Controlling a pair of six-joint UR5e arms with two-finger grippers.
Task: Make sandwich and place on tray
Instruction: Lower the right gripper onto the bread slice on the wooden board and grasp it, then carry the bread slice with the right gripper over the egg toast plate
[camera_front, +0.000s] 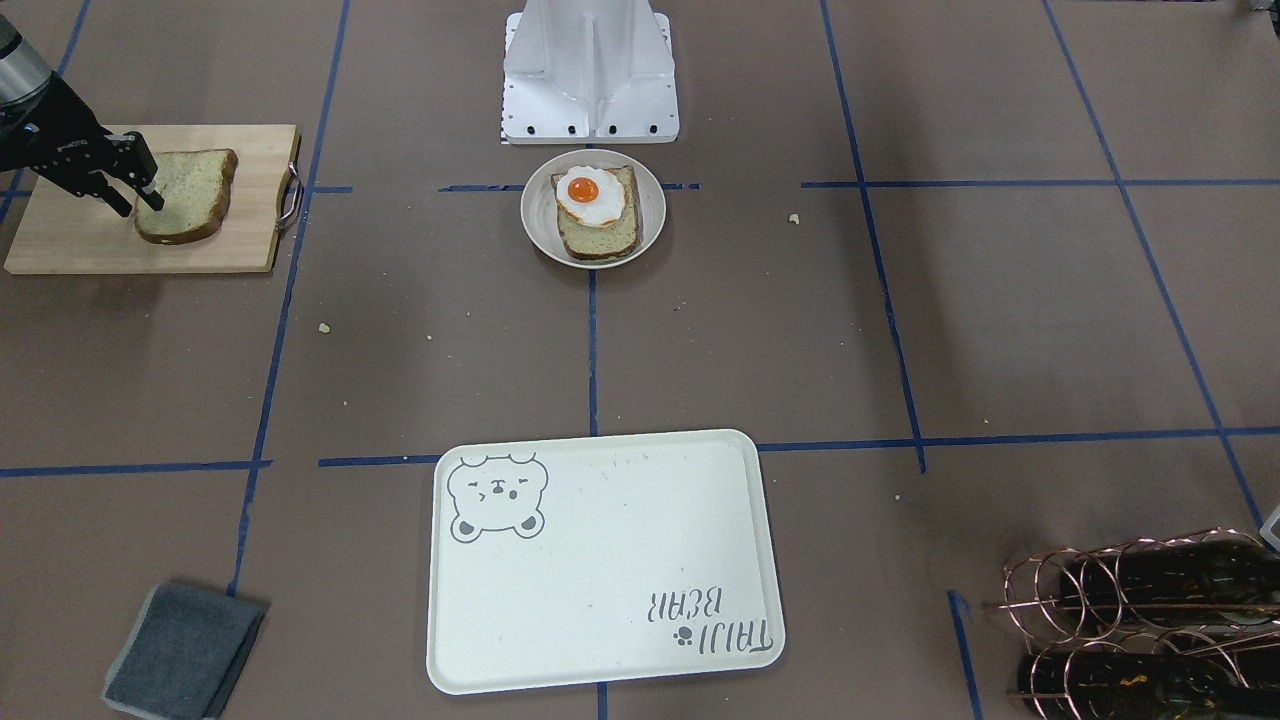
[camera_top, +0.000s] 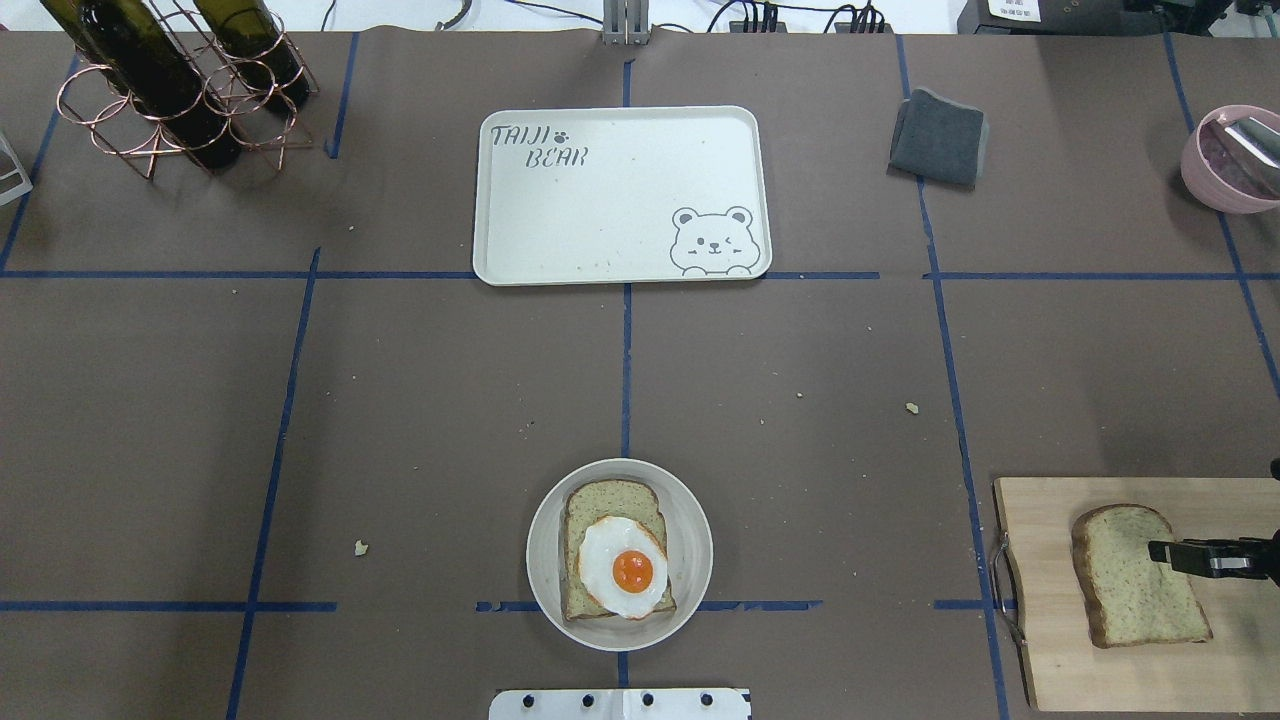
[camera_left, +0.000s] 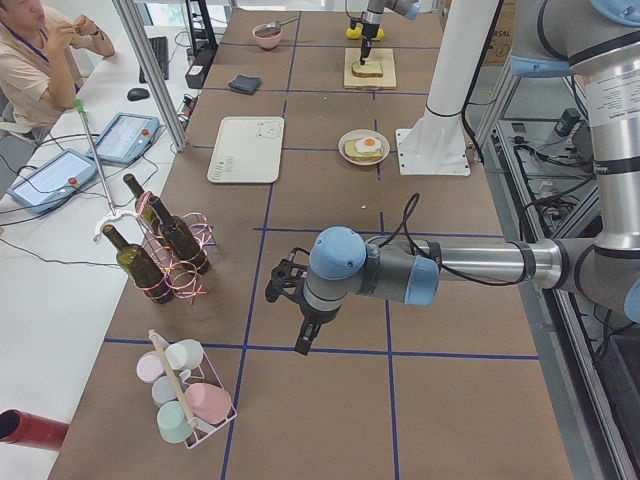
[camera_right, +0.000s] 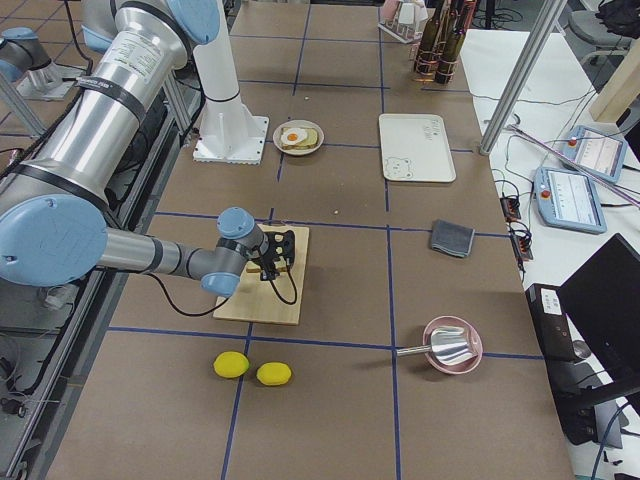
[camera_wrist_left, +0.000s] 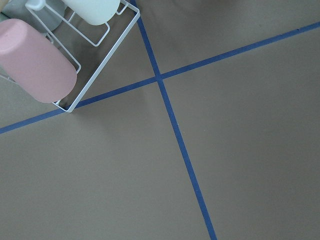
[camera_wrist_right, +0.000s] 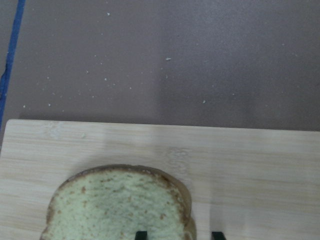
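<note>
Step in hand, likely: top-slice pickup. Right pincer (camera_front: 142, 204), jaws apart, straddles the bread slice (camera_front: 195, 188) edge; next, clamp and lift.

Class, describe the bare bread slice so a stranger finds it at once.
Find the wooden cutting board with the metal handle, on the robot's right. One bread slice lies on it, the right claw straddling its edge. Unlike the slice on the plate, it carries no fried egg.
</note>
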